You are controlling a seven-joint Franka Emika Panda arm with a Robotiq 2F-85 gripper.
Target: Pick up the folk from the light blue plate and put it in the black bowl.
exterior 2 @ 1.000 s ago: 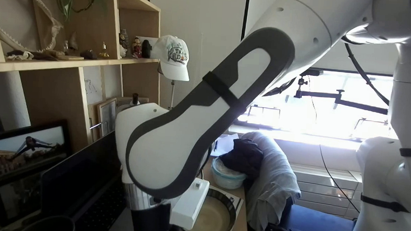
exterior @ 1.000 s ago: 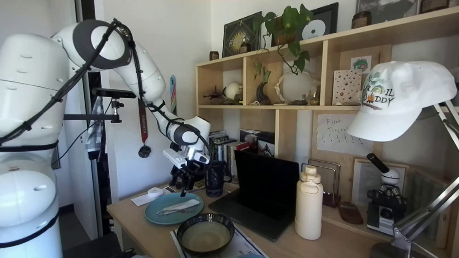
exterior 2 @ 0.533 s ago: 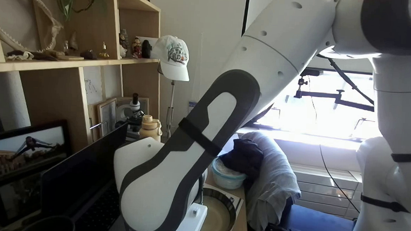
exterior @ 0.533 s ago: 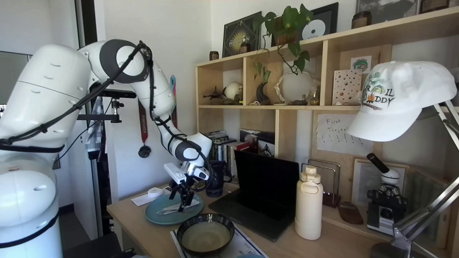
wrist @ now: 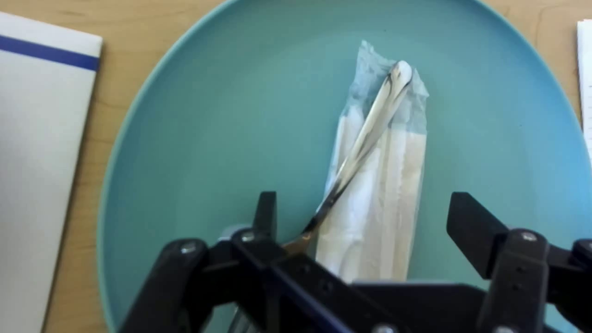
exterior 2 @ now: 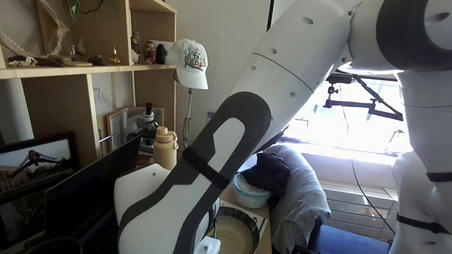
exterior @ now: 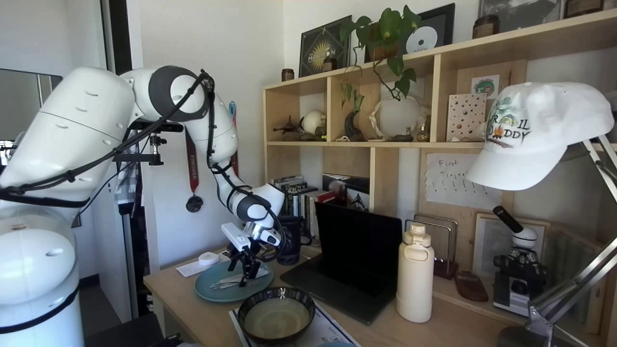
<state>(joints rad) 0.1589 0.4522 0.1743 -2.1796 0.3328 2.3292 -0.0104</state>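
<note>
The silvery fork (wrist: 365, 138) lies on the light blue plate (wrist: 199, 138), its handle slanting across a clear-wrapped white packet (wrist: 384, 208). The fork's head is mostly hidden behind a finger. My gripper (wrist: 363, 212) is open, with one finger on each side of the fork and packet. In an exterior view my gripper (exterior: 237, 275) points down low over the plate (exterior: 207, 284); whether the fingertips touch it I cannot tell. The black bowl (exterior: 277, 318), tan inside, stands beside the plate. It also shows in an exterior view (exterior 2: 235, 239), partly behind the arm.
An open laptop (exterior: 356, 255) stands behind the bowl, with a cream bottle (exterior: 415, 274) to its right. A dark mug (exterior: 288, 241) stands close behind the gripper. A white roll (exterior: 208, 259) lies by the plate. Papers (exterior: 332, 332) lie under the bowl.
My gripper has come down from above the plate to low over the fork and packet, then moved only slightly. The arm has leaned forward and down. The fingers remain apart.
</note>
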